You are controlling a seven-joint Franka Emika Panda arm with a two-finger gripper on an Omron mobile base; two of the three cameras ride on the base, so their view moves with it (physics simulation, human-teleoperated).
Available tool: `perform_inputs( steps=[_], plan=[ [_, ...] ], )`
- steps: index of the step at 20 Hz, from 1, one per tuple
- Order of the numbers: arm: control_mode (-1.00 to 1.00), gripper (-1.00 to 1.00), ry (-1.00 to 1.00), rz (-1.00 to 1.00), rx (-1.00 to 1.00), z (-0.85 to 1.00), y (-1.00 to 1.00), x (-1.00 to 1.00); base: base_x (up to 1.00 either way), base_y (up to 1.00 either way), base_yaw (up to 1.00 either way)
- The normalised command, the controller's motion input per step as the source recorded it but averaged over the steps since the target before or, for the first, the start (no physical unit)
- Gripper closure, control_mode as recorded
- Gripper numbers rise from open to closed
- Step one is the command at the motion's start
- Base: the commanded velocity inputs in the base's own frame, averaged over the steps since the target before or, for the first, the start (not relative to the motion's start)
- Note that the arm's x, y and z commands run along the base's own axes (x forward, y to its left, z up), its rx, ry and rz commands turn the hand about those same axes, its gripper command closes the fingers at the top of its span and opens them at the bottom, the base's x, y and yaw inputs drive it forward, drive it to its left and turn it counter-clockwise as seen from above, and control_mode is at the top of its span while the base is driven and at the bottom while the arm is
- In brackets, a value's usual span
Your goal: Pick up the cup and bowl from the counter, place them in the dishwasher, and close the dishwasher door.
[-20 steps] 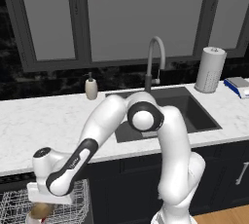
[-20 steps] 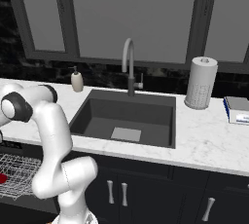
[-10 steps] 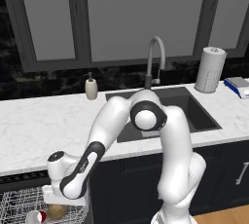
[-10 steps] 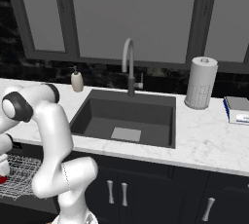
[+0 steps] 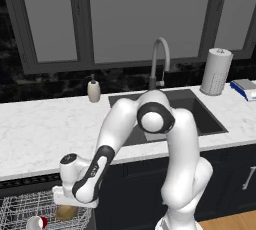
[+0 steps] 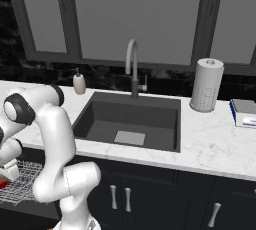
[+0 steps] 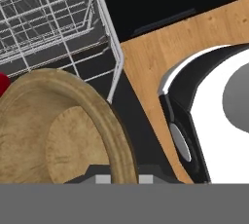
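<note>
My gripper [image 5: 67, 205] hangs low over the pulled-out white wire rack [image 5: 22, 213] of the dishwasher [image 5: 25, 183], below the counter [image 5: 40, 134]. It is shut on the rim of the tan wooden bowl [image 5: 65, 213], which sits tilted just above the rack's right end. In the hand view the bowl [image 7: 48, 140] is large at the lower left, and its rim runs down between my gripper's [image 7: 119, 177] fingertips. The red cup [image 5: 37, 222] lies in the rack, left of the bowl, and shows as a red sliver [image 7: 2, 83] beside it. A dark flat surface [image 7: 133, 116] under the rack's edge may be the lowered dishwasher door.
The dark sink [image 5: 200, 114] with its curved faucet [image 5: 160, 59] is right of the arm. A beige soap dispenser [image 5: 93, 90] stands at the backsplash, with a paper towel roll [image 5: 216, 71] and a blue-white box [image 5: 245, 88] at far right. Wooden floor [image 7: 185, 52] lies beside the rack.
My hand has carried the bowl to the right along the rack, staying low over it. The red cup now shows left of the bowl. The grip has not changed.
</note>
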Motion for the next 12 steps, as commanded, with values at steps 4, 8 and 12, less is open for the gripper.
perform_inputs(
  steps=[4,8,12],
  plan=[
    [-1.00,1.00,-0.02,0.00,-0.01,-0.56,-0.02,0.16,0.00,0.00,0.00],
    [-1.00,1.00,0.00,0.00,-0.01,-0.53,-0.02,0.11,0.00,0.00,0.00],
    [-1.00,1.00,-0.02,0.00,0.00,-0.36,0.00,0.02,0.00,0.00,0.00]
  ],
)
